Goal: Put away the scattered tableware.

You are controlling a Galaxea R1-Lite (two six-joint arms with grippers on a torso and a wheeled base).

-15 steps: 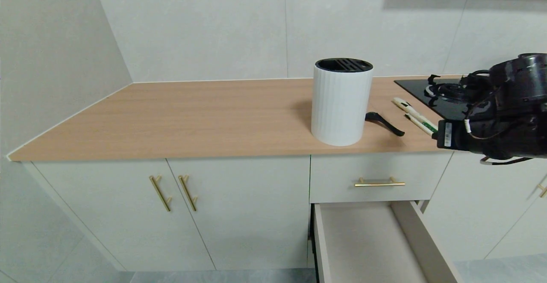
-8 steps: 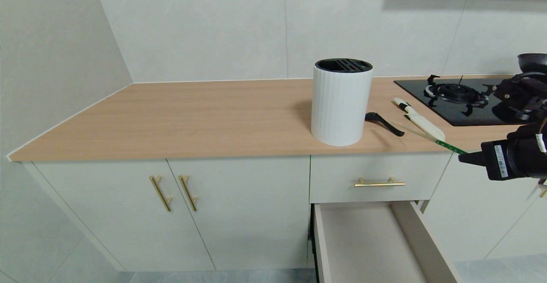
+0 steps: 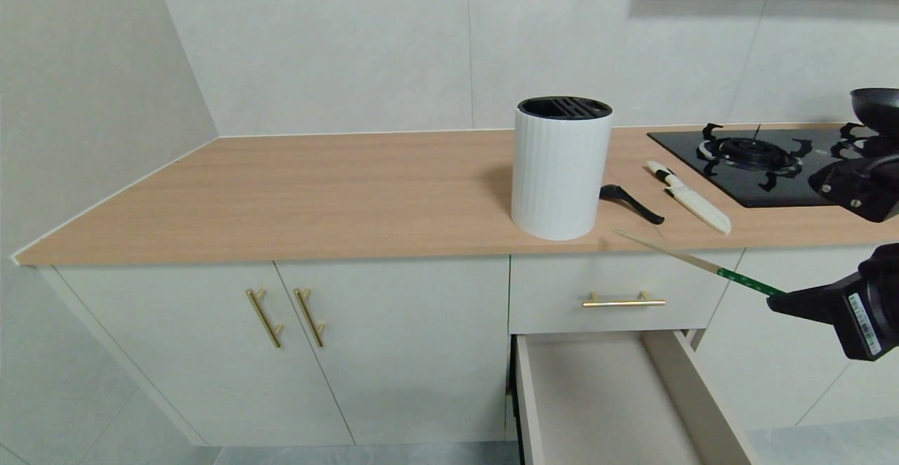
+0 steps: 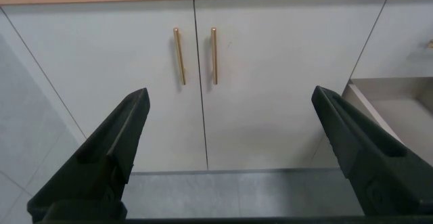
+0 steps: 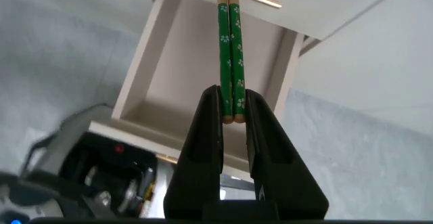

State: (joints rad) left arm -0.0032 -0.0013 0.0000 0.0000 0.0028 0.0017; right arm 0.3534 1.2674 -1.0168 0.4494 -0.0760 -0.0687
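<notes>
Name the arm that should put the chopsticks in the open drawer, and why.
Right: the right gripper is shut on the chopsticks near the open drawer. The left gripper hangs open, facing the cabinet doors.

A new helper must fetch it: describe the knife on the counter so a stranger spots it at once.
Find the wooden countertop and the tall white ribbed holder on it. Between holder and black hob lie two things; the knife is nearer the hob and mostly cream-white, unlike the black curved utensil beside the holder.
</notes>
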